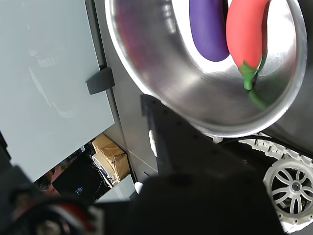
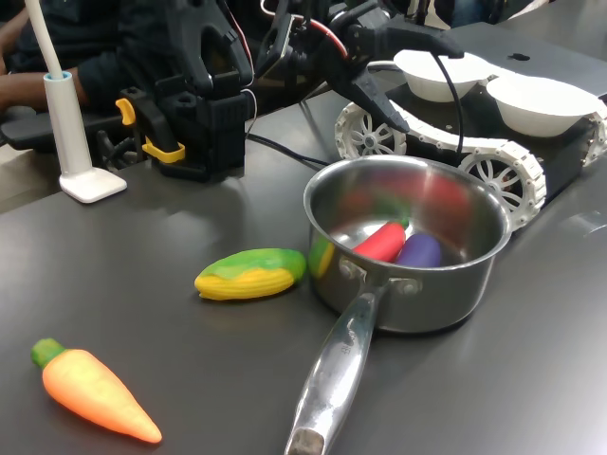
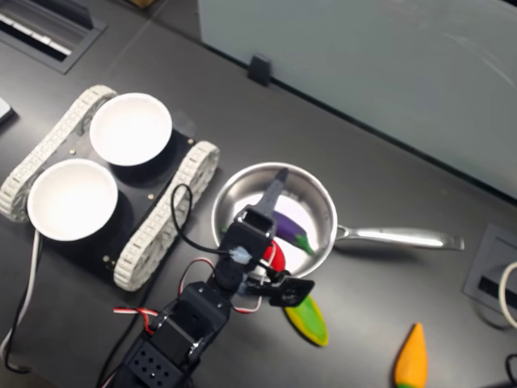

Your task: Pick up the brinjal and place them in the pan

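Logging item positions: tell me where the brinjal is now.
The brinjal lies inside the pan, touching a red toy vegetable on the first exterior view's left.

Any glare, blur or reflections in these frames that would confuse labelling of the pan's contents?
Wrist view: the shiny steel saucepan has blown-out white glare on its floor, and dark blurred arm parts fill the foreground. First exterior view: the wall mirrors smeared red and green above the glossy purple toy eggplant. Second exterior view: the arm hides part of the pan.

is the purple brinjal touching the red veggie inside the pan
Touching. In the wrist view the brinjal and the red vegetable lie side by side in the pan with no gap; the first exterior view agrees.
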Action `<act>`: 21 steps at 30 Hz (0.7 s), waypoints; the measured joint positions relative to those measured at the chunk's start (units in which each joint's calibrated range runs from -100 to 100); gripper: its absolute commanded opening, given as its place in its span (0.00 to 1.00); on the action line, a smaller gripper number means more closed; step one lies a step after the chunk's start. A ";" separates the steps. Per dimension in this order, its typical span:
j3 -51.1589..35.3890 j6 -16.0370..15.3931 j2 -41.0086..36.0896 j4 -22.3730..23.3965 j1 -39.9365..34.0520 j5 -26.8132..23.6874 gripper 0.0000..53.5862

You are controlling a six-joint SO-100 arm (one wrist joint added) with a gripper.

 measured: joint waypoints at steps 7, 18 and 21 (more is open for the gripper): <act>2.62 0.00 -2.61 -2.21 0.00 0.39 0.51; 7.15 0.00 -9.34 -6.71 0.00 3.03 0.01; 8.69 0.00 -11.70 -7.22 0.00 3.61 0.00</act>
